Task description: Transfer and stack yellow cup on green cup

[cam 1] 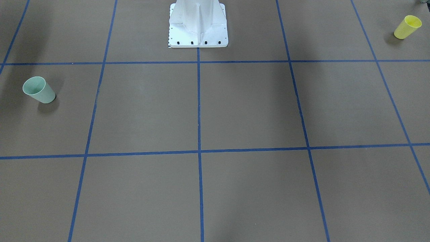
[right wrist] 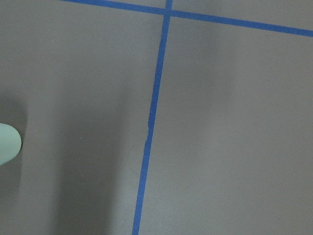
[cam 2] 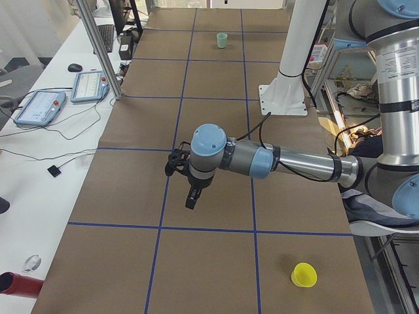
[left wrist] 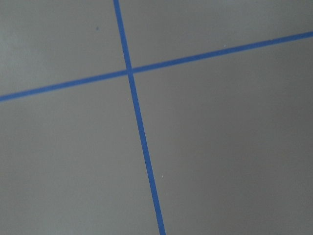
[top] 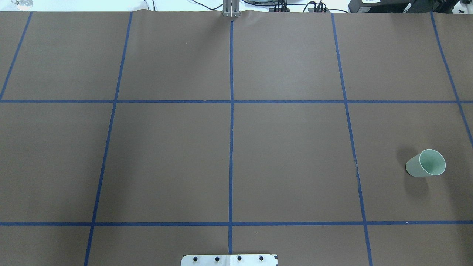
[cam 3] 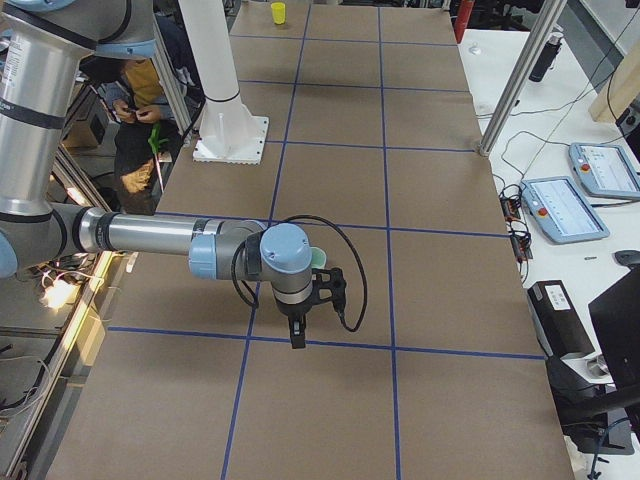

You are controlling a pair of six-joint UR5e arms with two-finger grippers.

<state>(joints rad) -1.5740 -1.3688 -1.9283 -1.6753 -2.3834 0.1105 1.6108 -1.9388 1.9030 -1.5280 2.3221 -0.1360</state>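
Small bright yellow plastic tumbler [cam 1: 407, 27] and pale mint-green plastic tumbler [cam 1: 38, 89], both upright, rims up, empty, standing well apart on opposite sides.

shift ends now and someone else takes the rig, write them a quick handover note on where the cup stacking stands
Left gripper: hangs above the table, clear of both cups; open or shut cannot be told from the side view.
Right gripper: the same, hanging close to the green cup.
Yellow cup: upright at the robot's left end of the table.
Green cup: upright at the right end, nothing in it.
Done: nothing yet.
Left: grasp the yellow cup, carry it across, set it into the green cup.
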